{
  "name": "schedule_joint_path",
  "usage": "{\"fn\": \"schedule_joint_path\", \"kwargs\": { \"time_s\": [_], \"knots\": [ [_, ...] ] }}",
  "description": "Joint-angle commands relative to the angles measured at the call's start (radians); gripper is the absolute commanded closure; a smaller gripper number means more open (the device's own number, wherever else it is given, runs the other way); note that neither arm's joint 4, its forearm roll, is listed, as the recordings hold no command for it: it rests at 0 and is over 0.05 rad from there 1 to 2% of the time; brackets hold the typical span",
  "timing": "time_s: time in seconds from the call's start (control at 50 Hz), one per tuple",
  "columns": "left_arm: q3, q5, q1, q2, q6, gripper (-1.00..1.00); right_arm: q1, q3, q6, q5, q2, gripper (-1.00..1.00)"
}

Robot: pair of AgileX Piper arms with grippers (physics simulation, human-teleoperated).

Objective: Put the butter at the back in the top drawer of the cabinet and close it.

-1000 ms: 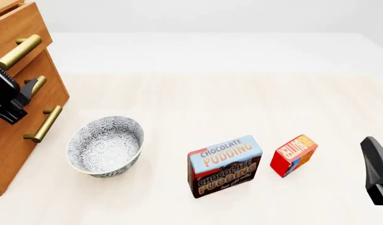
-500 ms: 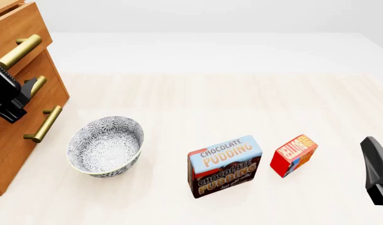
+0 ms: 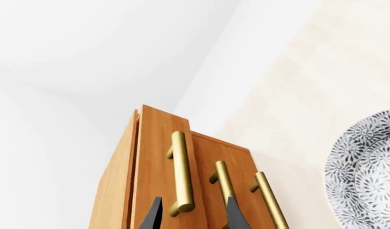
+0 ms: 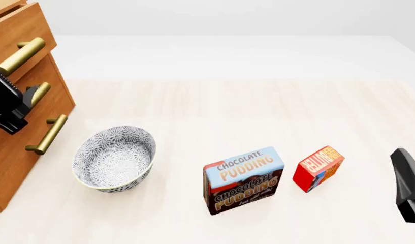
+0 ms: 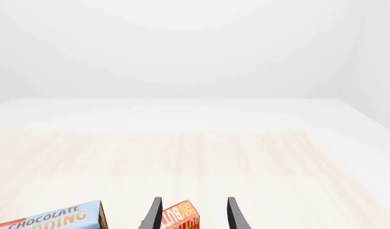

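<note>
Butter (image 4: pixel 318 168) — small stiff carton, likely light; take it across its narrow sides. It lies on the counter (image 4: pixel 227 101), at 3 o'clock of the chocolate pudding box (image 4: pixel 244 180), just beside it.

Left gripper (image 3: pixel 191 214): jaws apart, straddling the top drawer (image 3: pixel 155 162) handle's end, gripping nothing.

Right gripper (image 5: pixel 192 214): open, empty.

Count — one butter, one pudding, one bowl (image 4: pixel 114 158), one cabinet (image 4: pixel 18 101), three handles.
</note>
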Motion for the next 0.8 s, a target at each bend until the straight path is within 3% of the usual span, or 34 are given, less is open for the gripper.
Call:
{"fn": "schedule_joint_path", "kwargs": {
  "time_s": [0.02, 0.8],
  "knots": [
    [0.005, -0.010, 0.011, 0.001, 0.001, -1.00, 0.000, 0.000, 0.000, 0.000, 0.000, -1.00],
    [-0.004, -0.054, 0.037, 0.061, -0.008, -1.00, 0.000, 0.000, 0.000, 0.000, 0.000, -1.00]
  ]
}}
